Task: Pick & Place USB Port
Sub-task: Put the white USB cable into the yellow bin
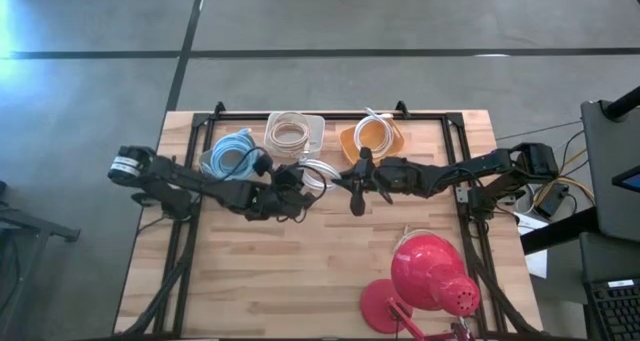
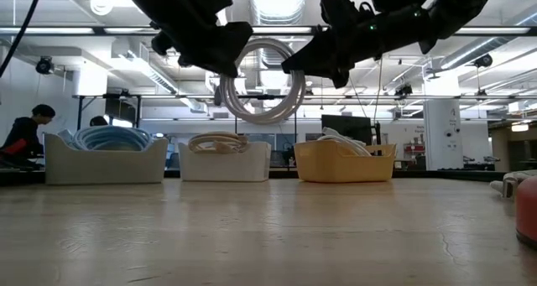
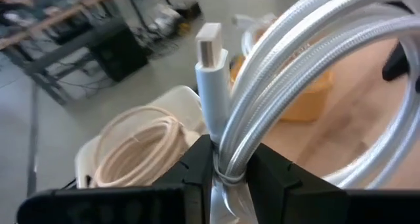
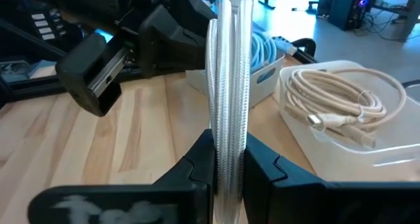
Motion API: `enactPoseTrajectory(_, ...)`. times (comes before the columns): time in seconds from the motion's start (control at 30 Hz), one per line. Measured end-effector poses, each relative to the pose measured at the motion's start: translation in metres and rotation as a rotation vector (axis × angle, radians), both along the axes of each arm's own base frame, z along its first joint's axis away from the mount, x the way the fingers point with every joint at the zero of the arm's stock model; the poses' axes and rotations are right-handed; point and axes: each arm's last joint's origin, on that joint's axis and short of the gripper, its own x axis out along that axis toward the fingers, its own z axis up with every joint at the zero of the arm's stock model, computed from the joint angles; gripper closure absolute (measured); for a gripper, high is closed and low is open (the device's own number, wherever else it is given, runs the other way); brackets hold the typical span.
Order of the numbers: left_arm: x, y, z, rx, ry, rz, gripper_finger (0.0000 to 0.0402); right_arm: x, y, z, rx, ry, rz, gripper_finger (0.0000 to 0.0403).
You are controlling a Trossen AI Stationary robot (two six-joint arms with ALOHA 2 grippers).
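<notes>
White USB cable, coiled into a loop, hangs in the air above the table, held from both sides at once. The left gripper pinches the coil at its tie, with the plug standing up past the fingers; the right gripper is pressed onto the opposite side of the same loop, the strands running straight up between its fingers. In the high view the coil sits between the two arms, near the middle of the table, just in front of the row of three bins: a bin with a blue cable, a white bin with a beige cable, and an orange bin that already holds white cable. A red lamp stands well apart at the near edge.

This looks like a handover or a carry toward a bin. Judging by colour, the orange bin seems the likely target, though that is a guess. To do it well, only one gripper should let go, and only once the other has a firm hold; pulling apart while both clamp would stretch the loop. The carrying arm should lift the coil clear of the bin wall and lower it fully inside before it releases.
</notes>
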Motion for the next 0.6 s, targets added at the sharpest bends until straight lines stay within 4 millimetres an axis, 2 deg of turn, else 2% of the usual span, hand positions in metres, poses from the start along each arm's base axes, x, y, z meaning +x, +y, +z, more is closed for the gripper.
enactPoseTrajectory(0.2,0.0,0.011,-0.008,-0.068,0.053,-0.064,0.0314,0.0,0.0,-0.002,0.001,0.012,0.0,0.0365)
enactPoseTrajectory(0.4,-0.001,0.017,-0.013,-0.083,0.066,-0.059,0.0261,0.0,-0.001,-0.002,0.001,0.022,-0.004,0.0365)
enactPoseTrajectory(0.6,-0.002,0.016,-0.015,-0.082,0.07,-0.059,0.0219,-0.004,-0.003,-0.009,-0.018,0.11,-0.078,0.0365)
